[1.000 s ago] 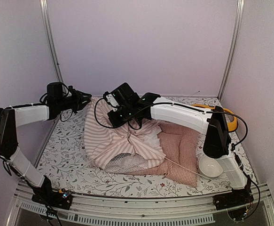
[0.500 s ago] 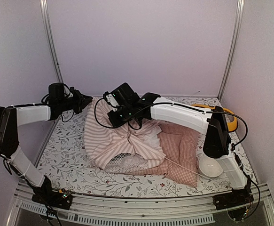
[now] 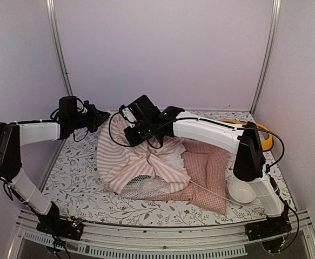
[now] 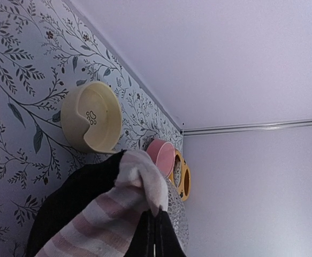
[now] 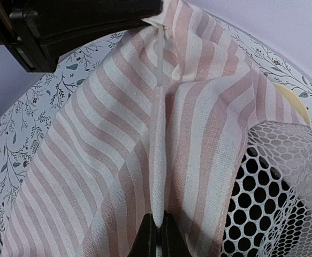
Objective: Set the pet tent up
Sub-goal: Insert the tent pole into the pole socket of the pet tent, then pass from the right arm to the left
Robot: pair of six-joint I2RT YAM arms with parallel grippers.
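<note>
Pet tent [image 3: 122, 159] is laid crumpled on floral table [image 3: 76, 178]. Checked cushion [image 3: 208, 172] is set against it. White bowl [image 3: 241, 191] and yellow dish [image 3: 266, 141] are placed further right.

Soft, even light with a faint violet cast fills the top view, with no glare and only faint shadows on the table [image 3: 76, 178]. In the left wrist view the striped cloth of the pet tent [image 4: 105, 219] and the left hand [image 4: 154, 238] sit close and blurred. The right wrist view is sharp on the weave, and its dark upper-left corner is perhaps underexposed.
</note>
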